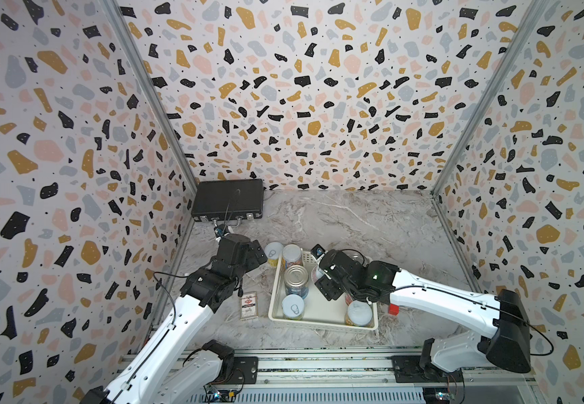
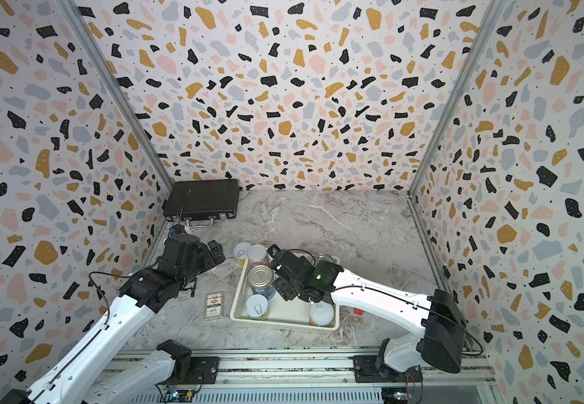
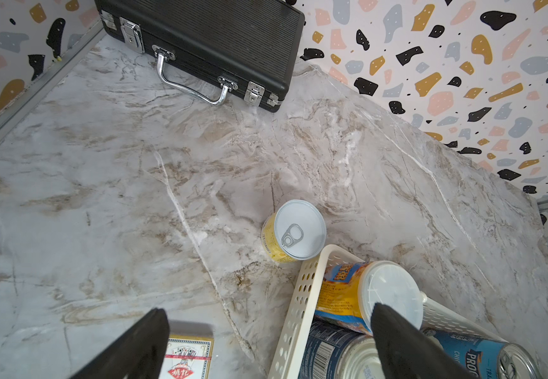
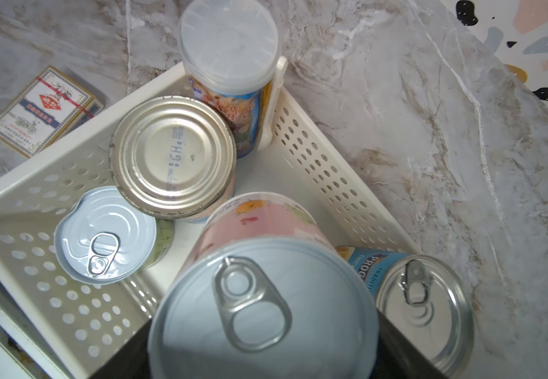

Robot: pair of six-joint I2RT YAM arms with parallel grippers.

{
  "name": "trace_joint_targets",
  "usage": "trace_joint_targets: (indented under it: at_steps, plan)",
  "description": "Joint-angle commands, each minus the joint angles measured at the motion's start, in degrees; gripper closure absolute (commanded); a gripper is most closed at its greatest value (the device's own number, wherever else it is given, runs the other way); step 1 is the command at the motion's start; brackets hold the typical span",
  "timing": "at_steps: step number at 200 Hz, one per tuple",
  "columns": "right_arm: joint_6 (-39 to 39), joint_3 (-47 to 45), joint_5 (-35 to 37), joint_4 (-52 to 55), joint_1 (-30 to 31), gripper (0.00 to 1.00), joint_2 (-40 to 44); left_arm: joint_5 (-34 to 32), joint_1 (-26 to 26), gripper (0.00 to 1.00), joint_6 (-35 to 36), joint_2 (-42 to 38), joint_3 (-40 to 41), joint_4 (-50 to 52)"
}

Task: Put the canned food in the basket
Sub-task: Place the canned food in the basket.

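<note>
My right gripper (image 4: 266,361) is shut on a white-lidded, pink-labelled can (image 4: 262,305), held tilted over the middle of the white perforated basket (image 4: 331,174). Several cans stand inside the basket: a silver-topped one (image 4: 172,156), a plastic-lidded one (image 4: 230,42), a pull-tab one (image 4: 105,234) and a blue-labelled one (image 4: 423,308). One more can (image 1: 358,311) stands in the basket's front right corner. A yellow-labelled can (image 3: 294,229) stands on the table just outside the basket's far left corner (image 1: 273,252). My left gripper (image 3: 270,310) hangs open and empty, short of the yellow can, above the table left of the basket.
A black briefcase (image 1: 227,201) lies in the far left corner. A flat card box (image 1: 248,305) lies on the table left of the basket. A small red block (image 1: 393,309) sits right of the basket, under my right arm.
</note>
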State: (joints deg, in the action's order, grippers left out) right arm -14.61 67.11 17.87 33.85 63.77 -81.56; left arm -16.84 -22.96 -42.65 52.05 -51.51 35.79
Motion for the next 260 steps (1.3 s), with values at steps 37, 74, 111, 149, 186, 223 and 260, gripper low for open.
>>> trace_joint_targets:
  at_steps: [37,74,111,149,186,223,260]
  plan:
    - [-5.0,-4.1,3.6,-0.8,3.2,0.62,1.4,0.0,0.3,0.0,0.6,0.0,0.3,-1.9]
    - [-6.3,-7.3,2.0,-1.8,3.5,0.61,1.4,0.0,0.3,0.0,0.6,-0.1,0.2,-1.8]
    - [-7.4,-9.4,0.8,-1.5,3.6,0.61,1.3,0.0,0.4,0.0,0.6,-0.1,0.4,-1.9]
    - [-7.7,-11.6,-1.6,-2.1,4.2,0.6,0.8,0.1,0.4,0.0,0.6,0.2,0.4,-2.0]
    - [-9.2,-13.2,-4.2,-1.8,5.0,0.61,-0.1,0.0,0.4,0.0,0.6,0.3,0.4,-2.0]
    - [-11.0,-10.6,-5.4,3.0,5.3,0.62,-2.5,-0.1,0.5,0.0,0.6,0.2,0.3,-1.8]
    - [-12.9,-10.1,-5.8,6.9,5.5,0.63,-3.0,0.0,0.5,0.0,0.6,0.1,0.2,-1.8]
